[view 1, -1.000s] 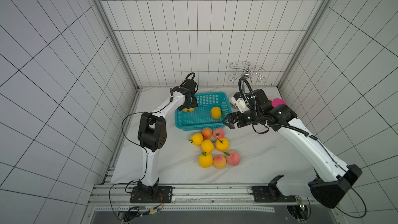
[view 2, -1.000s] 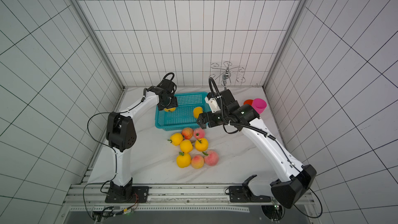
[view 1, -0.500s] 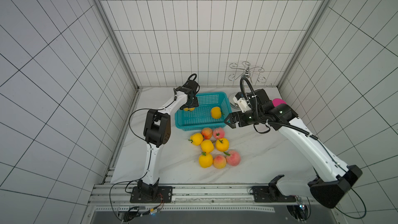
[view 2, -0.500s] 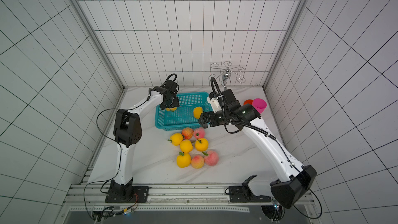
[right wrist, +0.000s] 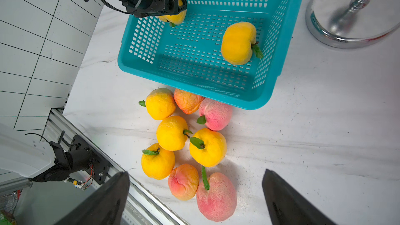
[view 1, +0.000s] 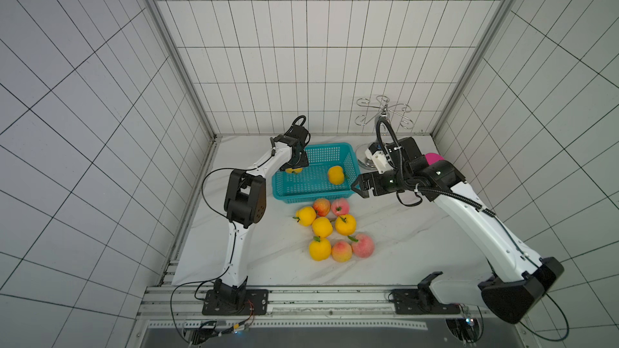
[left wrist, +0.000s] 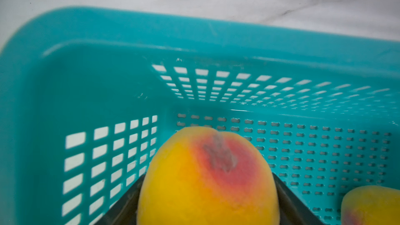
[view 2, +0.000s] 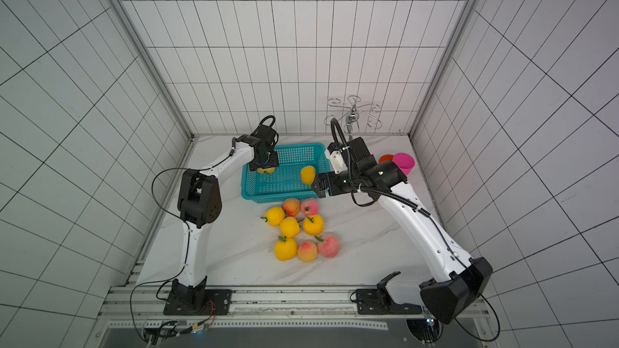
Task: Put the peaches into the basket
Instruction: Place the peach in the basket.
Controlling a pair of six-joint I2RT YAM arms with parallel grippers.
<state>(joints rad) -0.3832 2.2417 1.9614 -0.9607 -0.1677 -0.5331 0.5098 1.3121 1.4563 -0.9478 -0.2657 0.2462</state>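
In a top view, a yellow peach (view 1: pixel 294 171) is clamped in the left gripper (view 1: pixel 296 165) over the far-left corner of the basket (view 1: pixel 311 197). Since earlier, the left elbow (view 1: pixel 246 195) has been swung toward it, so release is judged near. A second peach (view 1: pixel 335 175) lies inside; eight peaches (view 1: pixel 322 227) remain outside. In the left wrist view, the fruit is pinched between dark fingers (left wrist: pixel 289 193). In the right wrist view, the right gripper (right wrist: pixel 194 173) is spread wide, empty.

The white marbled table (view 1: pixel 418 239) carries the turquoise basket (view 1: pixel 311 197) toward its back edge, eight loose peaches (view 1: pixel 322 226) mid-table (clustered, touching), and a chrome stand (view 1: pixel 363 163) and pink goblet (view 2: pixel 403 161) near the back right corner.
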